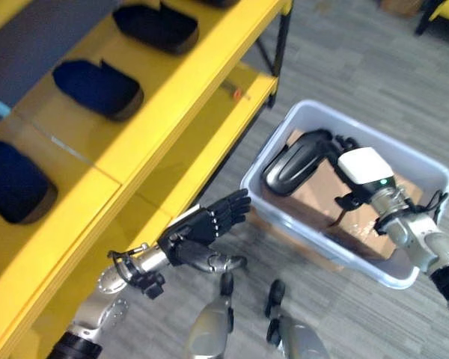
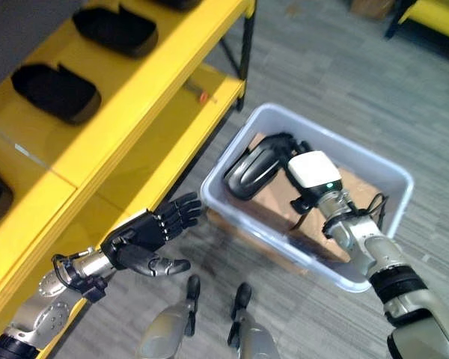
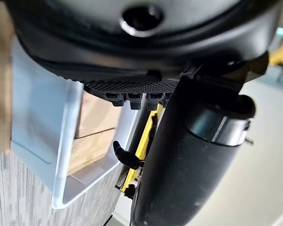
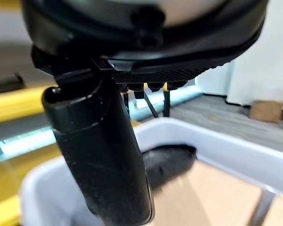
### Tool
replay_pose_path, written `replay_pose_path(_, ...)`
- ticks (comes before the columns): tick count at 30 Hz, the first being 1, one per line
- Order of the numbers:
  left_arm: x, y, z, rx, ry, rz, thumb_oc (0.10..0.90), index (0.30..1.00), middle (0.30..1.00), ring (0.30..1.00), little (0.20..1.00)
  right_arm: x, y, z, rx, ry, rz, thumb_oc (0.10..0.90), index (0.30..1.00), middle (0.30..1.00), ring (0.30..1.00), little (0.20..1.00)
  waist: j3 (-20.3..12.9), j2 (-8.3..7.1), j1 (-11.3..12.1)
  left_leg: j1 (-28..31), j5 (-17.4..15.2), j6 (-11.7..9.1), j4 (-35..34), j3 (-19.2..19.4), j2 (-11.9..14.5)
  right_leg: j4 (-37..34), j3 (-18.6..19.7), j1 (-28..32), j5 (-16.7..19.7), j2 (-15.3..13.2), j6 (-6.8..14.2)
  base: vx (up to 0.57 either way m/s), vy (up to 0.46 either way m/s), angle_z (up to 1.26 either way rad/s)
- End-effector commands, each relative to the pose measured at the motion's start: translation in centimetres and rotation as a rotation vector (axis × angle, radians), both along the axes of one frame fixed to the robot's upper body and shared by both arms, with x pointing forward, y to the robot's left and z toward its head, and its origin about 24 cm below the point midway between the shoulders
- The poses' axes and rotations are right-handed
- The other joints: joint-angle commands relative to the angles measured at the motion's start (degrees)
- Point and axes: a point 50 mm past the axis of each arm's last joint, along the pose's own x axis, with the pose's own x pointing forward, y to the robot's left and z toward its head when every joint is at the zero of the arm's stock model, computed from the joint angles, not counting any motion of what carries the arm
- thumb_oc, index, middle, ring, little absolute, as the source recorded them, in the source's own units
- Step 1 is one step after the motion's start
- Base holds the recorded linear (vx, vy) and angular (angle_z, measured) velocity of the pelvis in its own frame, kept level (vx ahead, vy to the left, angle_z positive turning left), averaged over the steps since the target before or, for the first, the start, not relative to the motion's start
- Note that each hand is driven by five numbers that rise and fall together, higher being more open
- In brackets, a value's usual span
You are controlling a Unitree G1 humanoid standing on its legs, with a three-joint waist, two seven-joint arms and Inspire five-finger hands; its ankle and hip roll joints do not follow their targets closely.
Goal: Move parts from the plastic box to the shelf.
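Observation:
A black curved part (image 1: 293, 163) is tilted up at the far left end of the pale plastic box (image 1: 314, 110). My right hand (image 1: 365, 170), with its white cover, reaches into the box, and its fingers are open near the part's upper end. The right wrist view shows the part (image 4: 169, 161) past the thumb. My left hand (image 1: 200, 228) hovers open, fingers straight, between the yellow shelf's (image 1: 181, 97) front edge and the box's near left corner, holding nothing. In the left wrist view the box wall (image 3: 42, 117) is close by.
Four similar dark parts (image 1: 97, 88) (image 1: 157, 26) (image 1: 15, 183) lie in a row on the shelf's upper level. The lower level (image 1: 232, 101) has a small red item on it. Brown cardboard (image 1: 359, 221) lines the box floor. Grey floor surrounds the box.

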Motion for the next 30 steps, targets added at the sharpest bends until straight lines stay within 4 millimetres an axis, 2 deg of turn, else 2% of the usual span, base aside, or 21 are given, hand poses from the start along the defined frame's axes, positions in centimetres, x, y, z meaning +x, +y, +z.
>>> replay_pose_path(1, -0.6, -1.7, 3.4, -0.083, -0.165, -0.142, 0.900, 1.000, 1.000, 1.000, 1.000, 0.8, -1.0, 6.4, -0.105, -0.242, -0.014, 0.900, 1.000, 1.000, 1.000, 1.000, -3.65, 0.37, -0.06, -6.66, -0.18, -1.29, -0.58, -0.41, -2.30, 13.66, -0.45, 2.06, -16.31, 0.03, 1.10, -0.07, -0.043, 0.01)
replay_pose_path(4, -0.4, -1.9, 3.9, -0.064, -0.176, -0.168, 0.900, 1.000, 1.000, 1.000, 1.000, 1.4, -2.0, 8.0, -0.132, -0.273, -0.092, 0.900, 1.000, 1.000, 1.000, 1.000, -1.32, 1.54, 0.86, -9.48, -0.12, -1.08, 0.82, -1.08, -2.67, 18.55, -0.64, -2.76, -17.50, 0.18, 0.58, -0.05, -0.035, 0.03)
replay_pose_path(8, -0.4, -2.1, 4.2, -0.052, -0.182, -0.180, 0.900, 1.000, 1.000, 1.000, 1.000, 1.7, -2.8, 8.8, -0.214, -0.282, -0.154, 0.900, 1.000, 1.000, 1.000, 1.000, 0.09, 2.33, 1.34, -12.07, -0.11, -0.66, 1.95, -1.35, -3.00, 22.58, -0.65, -7.31, -18.28, 0.04, 0.46, -0.04, -0.025, 0.07)
replay_pose_path(12, -0.6, -1.9, 4.3, -0.045, -0.175, -0.186, 0.900, 1.000, 1.000, 1.000, 1.000, 1.5, -4.6, 9.8, -0.232, -0.347, -0.263, 0.900, 1.000, 1.000, 1.000, 1.000, 0.09, 2.84, 1.77, -15.89, -0.22, -0.17, 3.49, -1.56, -3.53, 27.06, -0.81, -12.93, -19.16, -0.48, 0.33, 0.01, -0.011, 0.05)
replay_pose_path(18, -0.7, -1.9, 4.4, -0.047, -0.176, -0.186, 0.900, 1.000, 1.000, 1.000, 1.000, 0.5, -6.8, 12.5, -0.329, -0.565, -0.436, 0.900, 1.000, 1.000, 1.000, 1.000, 0.09, 3.91, 1.94, -20.58, -1.04, 0.54, 7.06, -2.30, -4.35, 33.06, -0.28, -19.66, -20.30, -1.14, 0.02, 0.00, 0.006, 0.03)
replay_pose_path(21, -1.0, -1.9, 4.0, -0.059, -0.165, -0.181, 0.900, 1.000, 1.000, 1.000, 1.000, -0.3, -7.6, 14.0, -0.448, -0.655, -0.505, 0.900, 1.000, 1.000, 1.000, 1.000, 0.09, 4.73, 2.02, -23.56, -1.61, 0.92, 9.39, -2.74, -4.95, 36.05, -0.03, -23.40, -20.96, -1.17, -0.32, 0.01, 0.007, -0.01)
replay_pose_path(28, -1.2, -1.7, 3.3, -0.062, -0.138, -0.162, 0.900, 1.000, 1.000, 1.000, 1.000, -0.4, -7.4, 15.8, -0.525, -0.692, -0.520, 0.900, 1.000, 1.000, 1.000, 1.000, 0.09, 5.59, 2.19, -28.08, -2.15, 1.25, 12.56, -2.73, -5.18, 40.59, 0.23, -29.22, -21.78, -1.44, -0.91, 0.02, 0.004, -0.02)
replay_pose_path(29, -1.2, -1.6, 2.8, -0.073, -0.116, -0.151, 0.900, 1.000, 1.000, 1.000, 1.000, -0.5, -7.2, 16.3, -0.524, -0.749, -0.528, 0.900, 1.000, 1.000, 1.000, 1.000, 0.09, 5.55, 1.91, -28.90, -4.13, 1.33, 14.68, -2.66, -5.88, 42.94, 1.15, -30.38, -23.55, -2.00, -0.66, 0.09, 0.001, 0.07)
replay_pose_path(30, -1.3, -1.6, 2.7, -0.075, -0.115, -0.151, 0.900, 1.000, 1.000, 1.000, 1.000, -0.6, -7.0, 16.7, -0.528, -0.788, -0.510, 0.900, 1.000, 1.000, 1.000, 1.000, 0.09, 5.82, 1.93, -30.06, -4.56, 1.48, 15.99, -2.74, -6.02, 44.18, 1.32, -31.64, -23.85, -2.19, -0.83, 0.11, 0.010, 0.08)
